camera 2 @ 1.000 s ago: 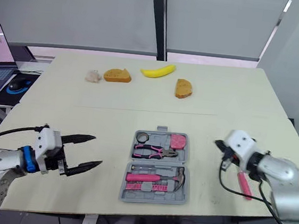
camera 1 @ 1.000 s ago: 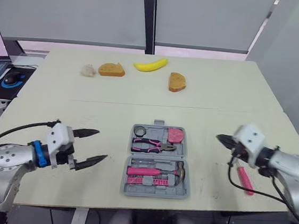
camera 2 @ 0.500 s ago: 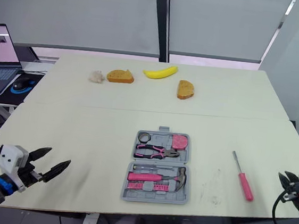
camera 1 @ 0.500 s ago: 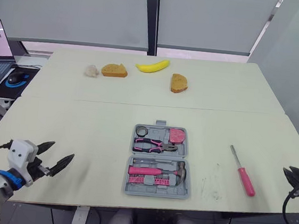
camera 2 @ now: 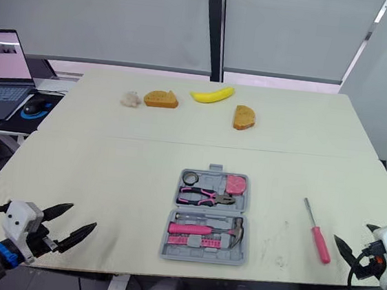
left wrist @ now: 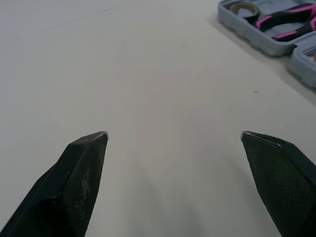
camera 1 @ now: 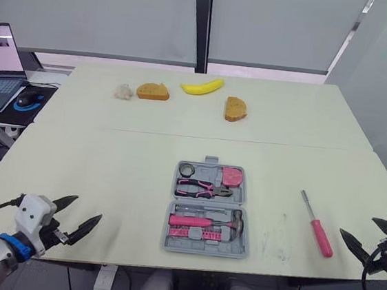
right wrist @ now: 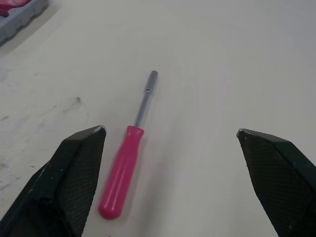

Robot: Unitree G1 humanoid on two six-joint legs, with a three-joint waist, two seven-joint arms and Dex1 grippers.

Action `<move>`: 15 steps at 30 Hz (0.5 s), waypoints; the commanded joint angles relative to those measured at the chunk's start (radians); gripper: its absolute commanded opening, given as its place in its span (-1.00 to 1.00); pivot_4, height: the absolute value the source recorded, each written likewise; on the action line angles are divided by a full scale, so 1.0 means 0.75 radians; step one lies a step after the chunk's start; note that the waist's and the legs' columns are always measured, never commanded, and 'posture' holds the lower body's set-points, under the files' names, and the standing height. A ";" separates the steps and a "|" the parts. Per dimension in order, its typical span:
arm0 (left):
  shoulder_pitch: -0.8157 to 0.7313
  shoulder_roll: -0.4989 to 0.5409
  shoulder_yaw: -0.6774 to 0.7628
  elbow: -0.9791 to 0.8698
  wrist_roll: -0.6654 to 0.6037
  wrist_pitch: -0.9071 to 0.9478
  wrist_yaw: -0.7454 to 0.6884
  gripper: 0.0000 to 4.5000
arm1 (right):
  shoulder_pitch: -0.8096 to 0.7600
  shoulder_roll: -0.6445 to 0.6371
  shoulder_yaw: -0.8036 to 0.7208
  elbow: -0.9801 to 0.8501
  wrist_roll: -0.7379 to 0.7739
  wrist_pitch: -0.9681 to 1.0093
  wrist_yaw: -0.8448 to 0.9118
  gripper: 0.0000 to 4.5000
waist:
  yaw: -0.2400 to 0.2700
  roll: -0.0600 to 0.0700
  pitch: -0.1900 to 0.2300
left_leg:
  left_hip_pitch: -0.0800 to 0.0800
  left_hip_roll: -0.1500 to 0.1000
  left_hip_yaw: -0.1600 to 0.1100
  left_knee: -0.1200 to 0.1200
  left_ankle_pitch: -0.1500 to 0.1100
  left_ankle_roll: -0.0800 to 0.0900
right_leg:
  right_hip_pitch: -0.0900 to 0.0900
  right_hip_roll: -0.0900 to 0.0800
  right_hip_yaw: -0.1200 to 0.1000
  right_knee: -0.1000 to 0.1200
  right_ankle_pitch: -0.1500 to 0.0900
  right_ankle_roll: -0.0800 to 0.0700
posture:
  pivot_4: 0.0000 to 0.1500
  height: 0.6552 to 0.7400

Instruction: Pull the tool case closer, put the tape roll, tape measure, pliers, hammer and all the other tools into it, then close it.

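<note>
At the near edge of the surface (camera 1: 109, 157), both arms have withdrawn from the open tool case (camera 1: 209, 209) at centre. Left pincer (camera 1: 81, 214) and right pincer (camera 1: 361, 228) spread empty. The screwdriver (camera 1: 317, 225), just ahead of the right pincer, remains unpacked.

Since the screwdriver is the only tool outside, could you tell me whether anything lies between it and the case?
Nothing visible does: only bare table separates the screwdriver from the open tool case to its left, and the open right gripper faces it unobstructed.
</note>
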 commanded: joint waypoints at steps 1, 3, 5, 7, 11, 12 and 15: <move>-0.016 0.024 -0.017 -0.093 -0.013 0.034 -0.008 1.00 | -0.021 -0.030 0.046 -0.070 0.027 0.108 -0.037 0.99 | 0.000 0.000 0.000 | 0.000 0.000 0.000 0.000 0.000 0.000 | 0.000 0.000 0.000 0.000 0.000 0.000 | 1.00 1.00; -0.030 0.030 -0.032 -0.121 -0.018 0.051 -0.019 1.00 | -0.031 -0.040 0.084 -0.076 0.025 0.137 -0.047 0.99 | -0.001 0.000 0.000 | 0.000 0.000 0.000 0.000 0.000 0.000 | 0.000 0.000 0.000 0.000 0.000 0.000 | 1.00 1.00; -0.050 0.058 -0.068 -0.176 -0.030 0.070 -0.070 1.00 | -0.068 -0.044 0.160 -0.055 -0.001 0.174 -0.084 0.99 | -0.002 0.000 0.000 | 0.000 0.000 0.000 0.000 0.000 0.000 | 0.000 0.000 0.000 0.000 0.000 0.000 | 1.00 1.00; -0.090 0.102 -0.123 -0.251 -0.054 0.092 -0.145 1.00 | -0.142 -0.033 0.252 -0.020 -0.026 0.222 -0.139 0.99 | -0.004 -0.001 0.000 | 0.000 0.000 0.000 0.000 0.000 0.000 | 0.000 0.000 0.000 0.000 0.000 0.000 | 1.00 1.00; -0.192 0.171 -0.215 -0.355 -0.105 0.156 -0.238 1.00 | -0.280 -0.009 0.367 0.059 -0.059 0.287 -0.229 0.99 | -0.005 0.000 -0.001 | 0.000 -0.001 0.000 0.000 0.000 0.000 | 0.000 0.000 0.000 0.000 0.000 0.000 | 1.00 1.00; -0.222 0.184 -0.235 -0.378 -0.119 0.179 -0.252 1.00 | -0.306 -0.008 0.391 0.081 -0.070 0.291 -0.246 0.99 | -0.005 0.000 -0.001 | 0.000 -0.001 0.000 0.000 0.000 0.000 | 0.000 0.000 0.000 0.000 0.000 0.000 | 1.00 1.00; -0.340 0.220 -0.315 -0.437 -0.146 0.227 -0.311 1.00 | -0.404 0.009 0.456 0.173 -0.109 0.341 -0.328 0.99 | -0.007 0.000 -0.001 | -0.001 -0.001 0.000 0.000 0.000 0.000 | -0.001 0.001 0.000 0.001 0.000 0.000 | 1.00 1.00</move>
